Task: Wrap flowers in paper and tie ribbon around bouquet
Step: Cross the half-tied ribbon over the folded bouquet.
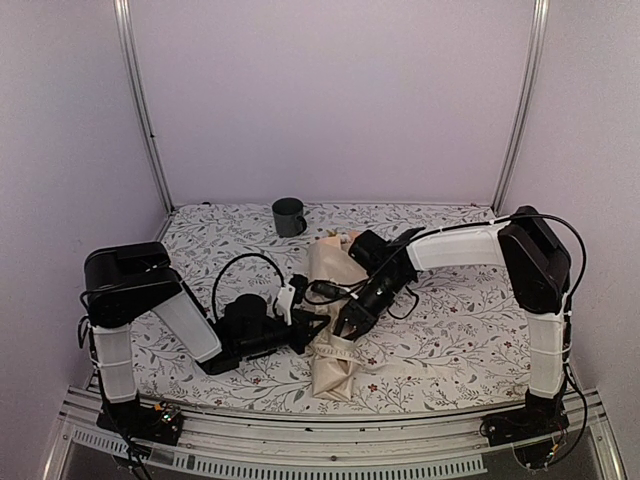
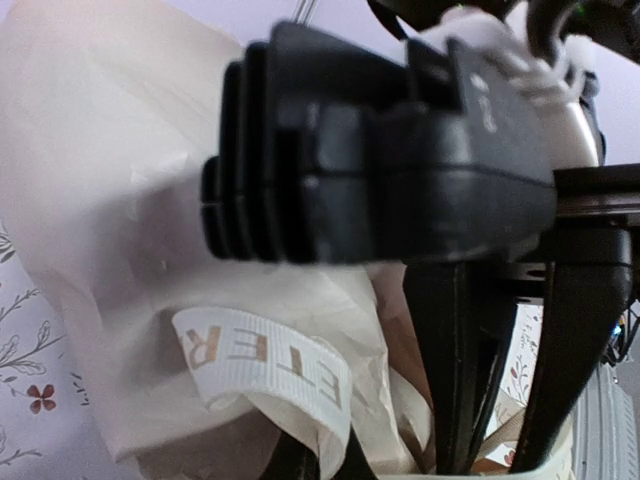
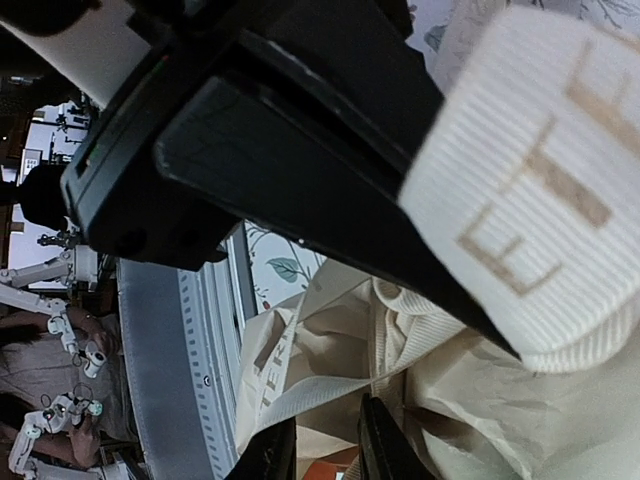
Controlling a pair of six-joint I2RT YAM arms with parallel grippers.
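Top external; left pincer [image 1: 316, 326], right pincer [image 1: 350, 320] meet at bouquet [image 1: 335, 375].

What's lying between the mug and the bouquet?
Only bare floral tablecloth separates the mug from the bouquet, clearest in the top view.

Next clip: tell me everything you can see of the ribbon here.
The ribbon is a flat cream-white strip of ribbed woven fabric printed with tan-gold capital letters. It hangs slack and curved; no knot shows. It lies against the crumpled cream paper, and in the right wrist view one stretch lies across a black robot part. I cannot make out its ends.
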